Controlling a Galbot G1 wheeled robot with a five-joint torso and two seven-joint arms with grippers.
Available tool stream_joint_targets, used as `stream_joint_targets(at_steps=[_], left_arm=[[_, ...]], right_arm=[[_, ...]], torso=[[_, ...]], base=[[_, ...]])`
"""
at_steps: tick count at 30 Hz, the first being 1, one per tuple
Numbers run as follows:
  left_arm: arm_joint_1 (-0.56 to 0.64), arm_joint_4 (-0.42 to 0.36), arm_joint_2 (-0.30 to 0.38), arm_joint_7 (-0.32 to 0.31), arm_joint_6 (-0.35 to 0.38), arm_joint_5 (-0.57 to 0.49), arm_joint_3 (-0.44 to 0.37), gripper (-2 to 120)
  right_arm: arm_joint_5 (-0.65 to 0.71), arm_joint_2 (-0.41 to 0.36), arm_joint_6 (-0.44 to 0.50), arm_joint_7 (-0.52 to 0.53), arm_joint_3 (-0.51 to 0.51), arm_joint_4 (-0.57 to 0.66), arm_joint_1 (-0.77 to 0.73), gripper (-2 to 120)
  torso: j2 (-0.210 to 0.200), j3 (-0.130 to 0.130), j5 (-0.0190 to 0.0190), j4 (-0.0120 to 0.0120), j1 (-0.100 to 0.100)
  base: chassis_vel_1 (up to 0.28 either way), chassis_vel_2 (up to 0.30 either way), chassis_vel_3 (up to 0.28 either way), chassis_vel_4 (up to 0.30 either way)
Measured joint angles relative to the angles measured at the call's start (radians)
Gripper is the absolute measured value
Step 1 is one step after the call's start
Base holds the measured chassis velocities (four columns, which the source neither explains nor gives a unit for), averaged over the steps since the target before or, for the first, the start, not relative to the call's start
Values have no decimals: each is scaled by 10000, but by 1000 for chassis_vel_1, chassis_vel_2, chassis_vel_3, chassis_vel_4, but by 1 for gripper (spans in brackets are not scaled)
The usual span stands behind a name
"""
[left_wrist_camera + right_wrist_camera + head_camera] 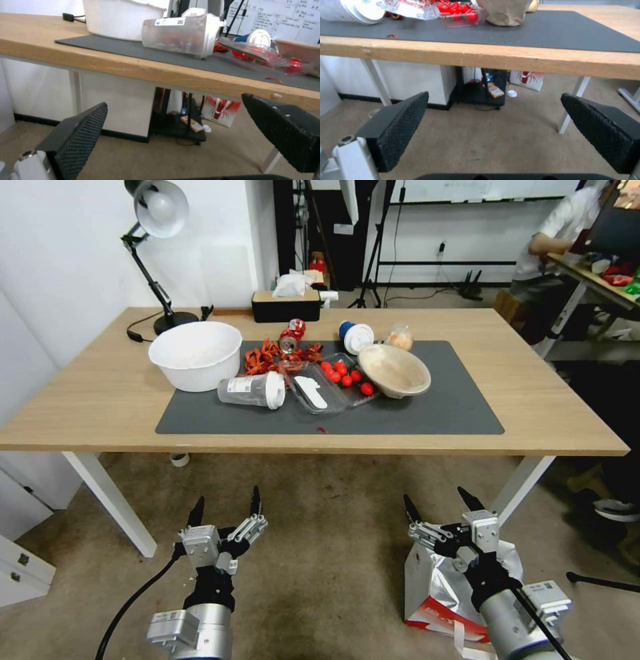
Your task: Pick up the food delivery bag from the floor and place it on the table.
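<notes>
My right gripper [439,503] and left gripper [225,505] hover with jaws apart; the food delivery bag [437,593] sits ungrasped on the floor [320,553], near the worktop [100,393].

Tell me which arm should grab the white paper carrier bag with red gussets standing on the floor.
Right, probably. The right gripper hangs open directly over the white paper food delivery bag on the brown-grey floor, beside a white table leg. The left gripper, also open, is well off to the bag's side.

A round white plastic bowl [195,355] sits far left. Right of it lies a toppled clear plastic cup [252,390], then red cherry tomatoes [347,375] in a clear plastic tray and a tilted beige paper bowl [393,371].
</notes>
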Motion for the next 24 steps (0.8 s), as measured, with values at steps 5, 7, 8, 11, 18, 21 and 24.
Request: stream_joint_targets(at_steps=[5,7,8,11,18,21,24], left_arm=[[9,-2,0,-1,0,0,8,100],[1,11,0,1,0,-18,11,100],[-2,15,2,1,0,-31,18,100],[-4,22,6,13,0,-36,22,100],[-16,41,23,32,0,-62,25,100],[-19,55,33,37,-8,-88,26,100],[-20,58,43,58,-23,-103,28,100]], right_arm=[[20,-12,0,-13,13,-29,14,100],[26,-8,0,-22,17,-29,12,100],[28,-6,0,-26,19,-29,8,100],[29,-3,0,-29,23,-30,1,100],[28,30,0,-35,22,-29,-17,100],[32,67,0,-35,14,-29,-20,100],[96,96,0,-25,2,-29,-25,100]], torso=[[-231,-127,0,0,-103],[-346,-188,0,0,-160],[-409,-224,0,0,-188],[-526,-291,0,0,-236],[-791,-450,0,0,-340],[-942,-547,0,0,-394],[-1065,-616,0,0,-446]], base=[[0,0,0,0],[0,0,0,0],[0,0,0,0],[0,0,0,0],[0,0,0,0],[0,0,0,0],[0,0,0,0]])
